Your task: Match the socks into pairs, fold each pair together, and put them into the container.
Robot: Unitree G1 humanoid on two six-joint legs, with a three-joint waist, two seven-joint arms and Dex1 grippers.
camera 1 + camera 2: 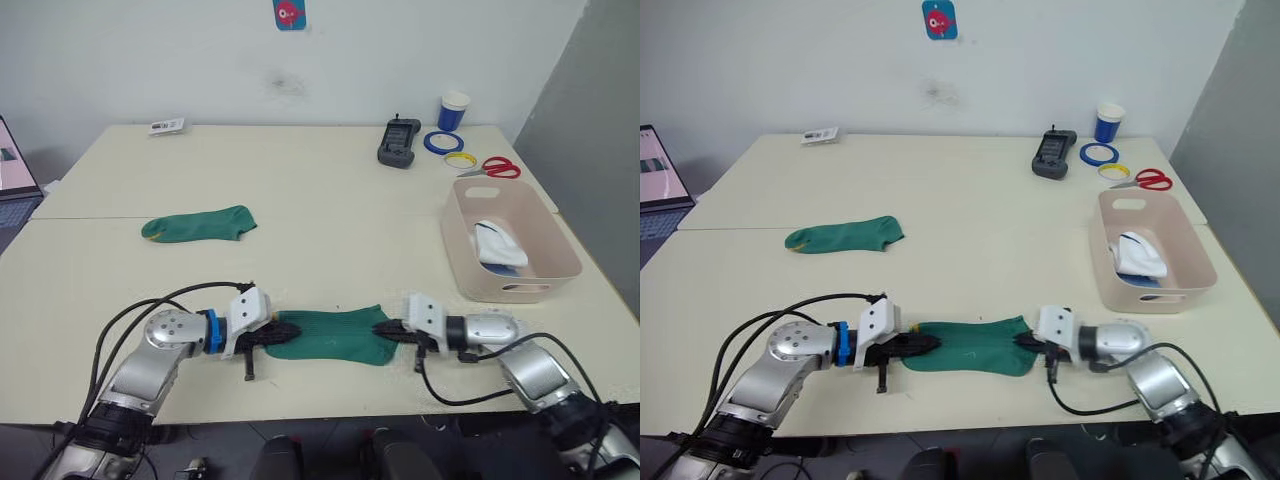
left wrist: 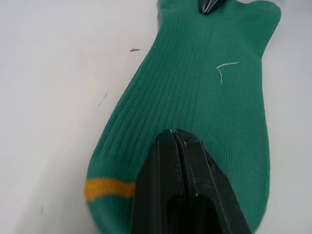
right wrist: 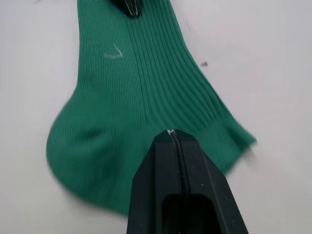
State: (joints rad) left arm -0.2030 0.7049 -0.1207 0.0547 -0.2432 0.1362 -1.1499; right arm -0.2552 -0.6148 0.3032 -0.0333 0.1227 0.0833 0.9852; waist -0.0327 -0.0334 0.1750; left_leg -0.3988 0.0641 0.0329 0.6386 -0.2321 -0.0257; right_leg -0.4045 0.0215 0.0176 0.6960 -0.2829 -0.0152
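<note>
Nearest you, one green sock (image 1: 335, 336) lies flat on the worktop (image 1: 330, 215), well short of the pink container (image 1: 508, 238); your left gripper (image 1: 272, 334) has its fingers pressed together on the sock's toe end, and your right gripper (image 1: 388, 330) has its fingers pressed together on the cuff end. Farther back, the second green sock (image 1: 199, 224) lies alone, so this pair is not yet matched or folded. The container, to the right, already holds white and blue socks (image 1: 497, 247), so the green pair looks like the last.
</note>
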